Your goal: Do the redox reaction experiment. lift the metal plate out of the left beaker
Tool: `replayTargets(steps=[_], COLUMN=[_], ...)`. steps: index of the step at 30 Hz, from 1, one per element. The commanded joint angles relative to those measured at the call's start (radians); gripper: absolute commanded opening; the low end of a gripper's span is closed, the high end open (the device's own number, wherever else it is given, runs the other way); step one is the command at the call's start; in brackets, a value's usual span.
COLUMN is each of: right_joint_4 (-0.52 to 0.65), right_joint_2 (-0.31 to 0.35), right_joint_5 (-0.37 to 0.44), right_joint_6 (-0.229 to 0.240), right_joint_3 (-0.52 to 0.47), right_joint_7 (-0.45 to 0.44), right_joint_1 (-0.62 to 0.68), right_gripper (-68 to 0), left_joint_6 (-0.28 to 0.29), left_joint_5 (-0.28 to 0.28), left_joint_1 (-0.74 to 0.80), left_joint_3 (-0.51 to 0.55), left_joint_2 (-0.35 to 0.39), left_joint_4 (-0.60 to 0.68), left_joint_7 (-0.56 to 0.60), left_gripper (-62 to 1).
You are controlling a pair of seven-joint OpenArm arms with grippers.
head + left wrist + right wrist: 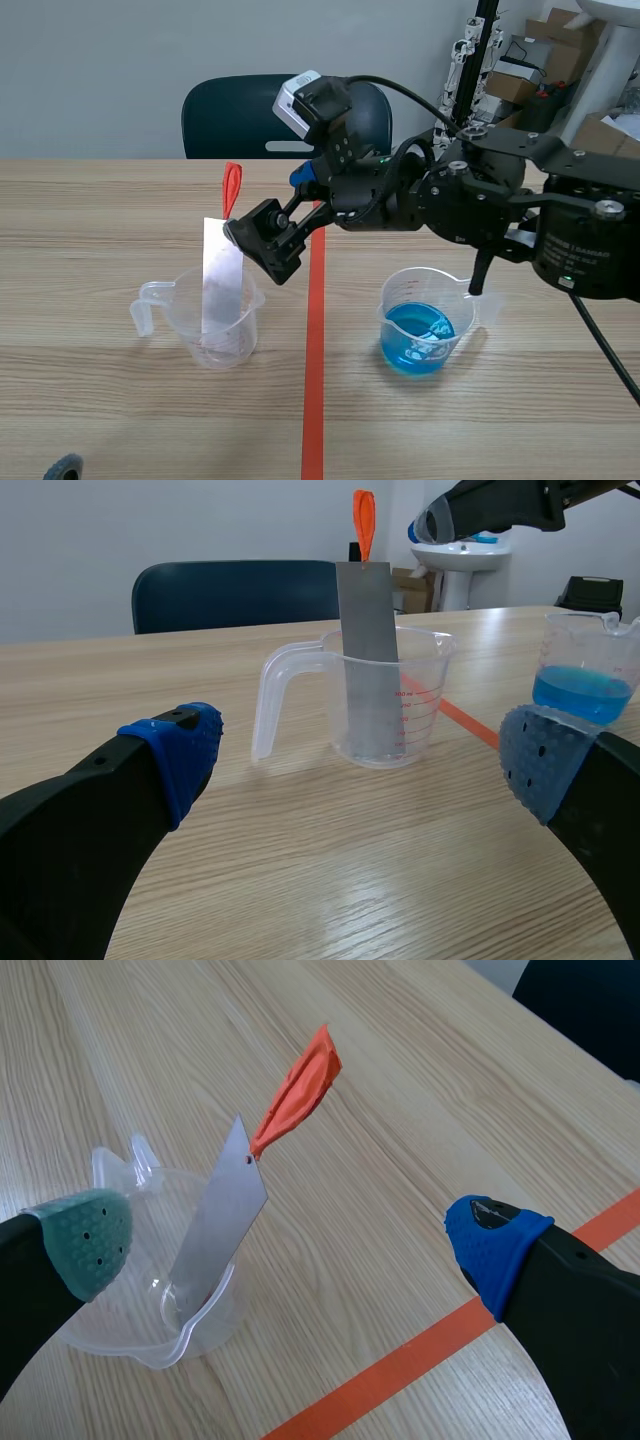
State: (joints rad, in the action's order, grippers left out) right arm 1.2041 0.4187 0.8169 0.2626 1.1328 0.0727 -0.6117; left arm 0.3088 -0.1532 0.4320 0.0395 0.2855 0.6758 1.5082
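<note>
So, the thin grey rectangular metal plate [220, 270] is still seen standing in the clear plastic measuring beaker with a handle [240, 335]. It leans against the rim, with its lower end down inside the beaker. An orange-red strip tag [232, 187] is tied through a hole at the plate's upper end.

The right jaws are spread wide and nothing is held in them. The black right arm [450, 200] is stretched past the orange tape line [314, 380] to get them there. From the right wrist camera, the plate [222, 1215] is found ahead of the jaws and between the two fingers. It sits nearer the grey-green pad [85, 1235] than the blue pad [495, 1245], and neither pad is touching it. The tag [300, 1085] is seen ahead of the gap too.

The left jaws are also wide open and empty, low over the pale wooden surface [100, 400]. Their blue pads [180, 745] are set well apart, and the beaker [300, 670] with the plate [365, 610] is framed straight ahead between them. A second clear plastic beaker holding blue liquid [590, 670] is seen ahead of the right-hand finger, just beyond its pad. A dark blue chair [230, 115] is parked behind the surface.
</note>
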Motion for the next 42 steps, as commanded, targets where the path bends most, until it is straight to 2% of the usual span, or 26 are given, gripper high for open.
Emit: replayTargets(steps=[1,6,16,27,30,32,42], right_joint_4=[-0.013,-0.054,-0.132,-0.146,-0.149,-0.149,-0.151], right_joint_2=[-0.015,-0.051,-0.112,-0.154,-0.164,-0.164,-0.172], right_joint_5=[0.011,0.01,0.01,0.018,0.029,0.03,0.086], right_joint_6=[-0.001,0.0,0.0,0.0,-0.001,-0.001,-0.008], right_joint_3=[-0.01,-0.009,-0.006,-0.005,-0.005,-0.005,0.007], right_joint_7=[-0.012,-0.012,-0.019,0.014,0.034,0.032,0.094], right_joint_1=[-0.031,-0.034,-0.039,-0.05,-0.05,-0.05,-0.052], right_gripper=[0.4,0.4,0.4,0.1,-13.2,-19.7,-20.7], left_joint_6=[0.003,0.02,0.019,0.019,0.019,0.019,0.019], left_joint_5=[0.006,0.006,0.006,0.006,0.006,0.006,0.006], left_joint_1=[-0.003,-0.003,-0.003,-0.003,-0.003,-0.003,-0.003], left_joint_3=[0.0,0.0,0.0,0.0,0.0,0.0,0.0], left_joint_2=[0.006,0.006,0.006,0.006,0.006,0.006,0.006], left_joint_4=[0.006,0.006,0.006,0.006,0.006,0.006,0.006], left_joint_7=[0.02,0.021,0.017,0.018,0.018,0.018,0.017], left_gripper=[-2.7,-2.7,-2.7,-2.7,-2.7,-2.7,-2.7])
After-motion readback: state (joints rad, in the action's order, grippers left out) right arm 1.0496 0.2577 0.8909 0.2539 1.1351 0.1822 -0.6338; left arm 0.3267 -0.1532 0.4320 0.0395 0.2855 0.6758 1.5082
